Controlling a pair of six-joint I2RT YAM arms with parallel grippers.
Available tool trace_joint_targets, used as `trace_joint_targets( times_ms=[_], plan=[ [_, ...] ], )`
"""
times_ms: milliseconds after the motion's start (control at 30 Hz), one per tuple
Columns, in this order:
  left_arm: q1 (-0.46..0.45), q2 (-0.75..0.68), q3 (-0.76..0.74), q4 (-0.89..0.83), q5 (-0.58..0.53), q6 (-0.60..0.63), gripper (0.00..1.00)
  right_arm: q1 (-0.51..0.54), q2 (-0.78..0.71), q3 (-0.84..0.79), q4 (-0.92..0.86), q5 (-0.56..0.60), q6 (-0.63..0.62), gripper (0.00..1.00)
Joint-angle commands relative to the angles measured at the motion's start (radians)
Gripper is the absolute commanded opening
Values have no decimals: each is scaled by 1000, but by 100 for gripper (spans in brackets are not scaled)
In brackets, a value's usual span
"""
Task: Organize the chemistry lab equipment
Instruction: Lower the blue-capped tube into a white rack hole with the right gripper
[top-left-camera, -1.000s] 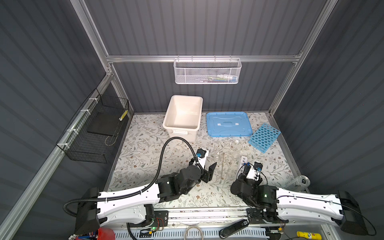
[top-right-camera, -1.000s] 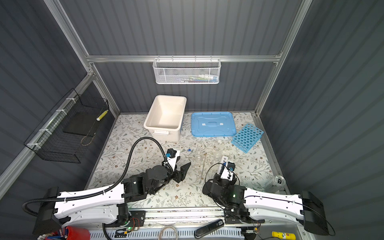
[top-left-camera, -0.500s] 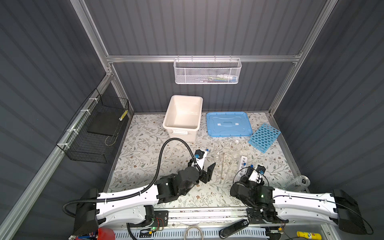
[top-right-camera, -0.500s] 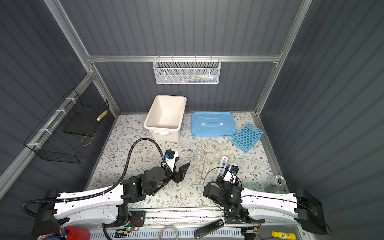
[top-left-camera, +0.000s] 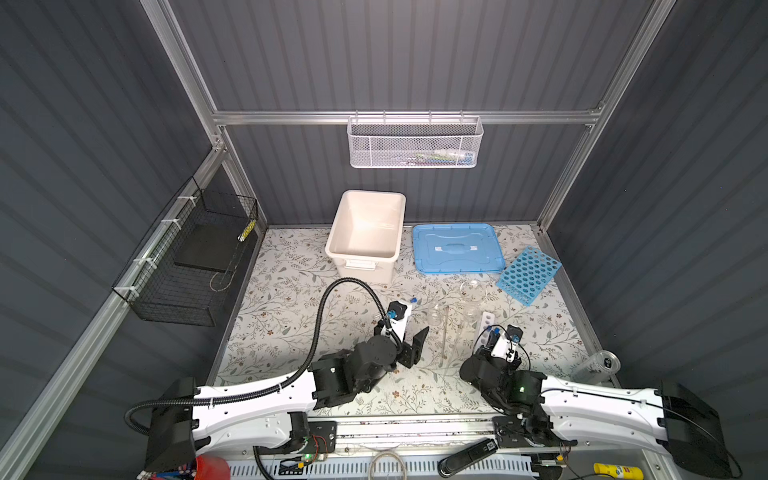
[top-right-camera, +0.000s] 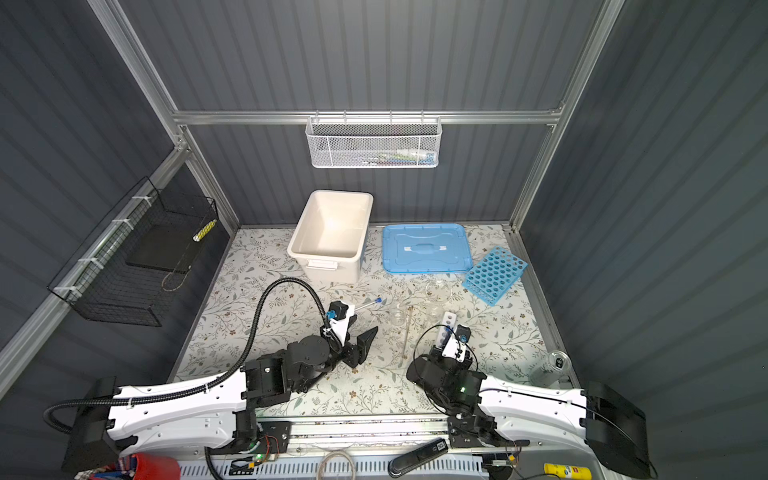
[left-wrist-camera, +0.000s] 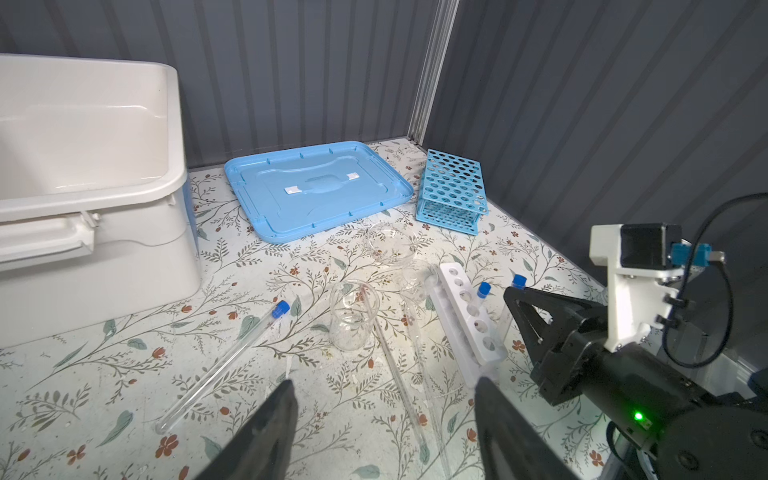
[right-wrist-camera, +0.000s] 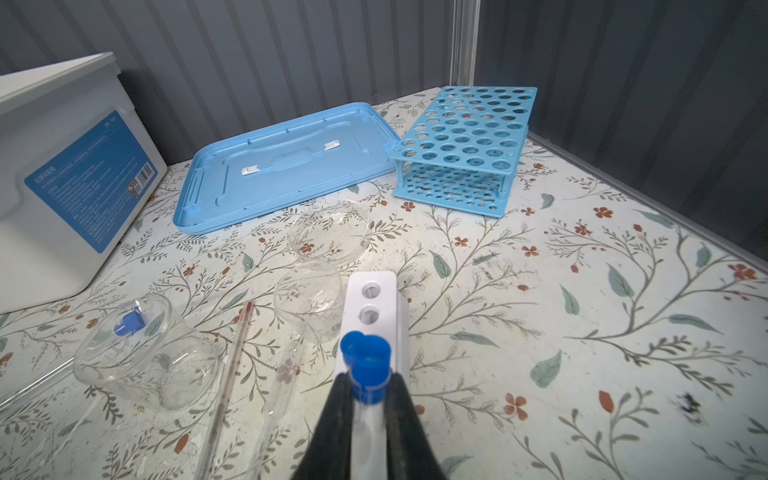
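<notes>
Blue-capped test tube (right-wrist-camera: 365, 372) pinched between right jaws

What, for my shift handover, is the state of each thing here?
white tub, open, empty
blue lid, off, lying flat
sky-blue rack, upright, no tubes
small white rack, holds one standing test tube
loose test tube, capped, lying flat
beaker, empty
left claw, open, empty
right claw, shut on held test tube
</notes>
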Motion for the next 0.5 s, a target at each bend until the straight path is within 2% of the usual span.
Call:
trace_joint_targets(
  times_ms=[0,133,467],
  plan=[
    [3,-22,-9,19,-25,16,68,-24,8,-13,112,-41,-105,12],
    [4,-20,-9,21,-27,14,68,-51,23,-32,201,-72,-161,11],
    [3,-4,-5,30,-32,19,68,-97,-34,-65,238,-94,-215,11]
  ],
)
